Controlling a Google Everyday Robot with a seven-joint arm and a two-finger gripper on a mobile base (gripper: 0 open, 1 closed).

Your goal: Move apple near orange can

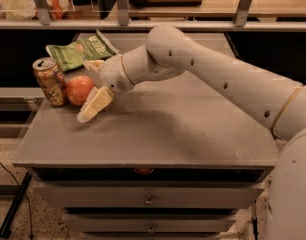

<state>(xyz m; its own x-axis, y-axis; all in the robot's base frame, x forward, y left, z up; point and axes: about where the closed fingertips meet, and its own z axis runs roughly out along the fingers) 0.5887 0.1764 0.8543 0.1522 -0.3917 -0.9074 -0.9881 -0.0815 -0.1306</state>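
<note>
The pincer [91, 90] stands wide open, holding nothing; the apple [78, 89] sits between its fingers, the orange can [50, 81] just beyond it, so any sideways retreat risks a finger rolling the apple away.

I see a green chip bag [80, 51] at the gray table's [168, 134] back left, just behind the gripper [89, 89], drawers [148, 200] beneath

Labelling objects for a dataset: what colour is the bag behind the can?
Chip bag is green, camera view; gripper at the apple.
</note>
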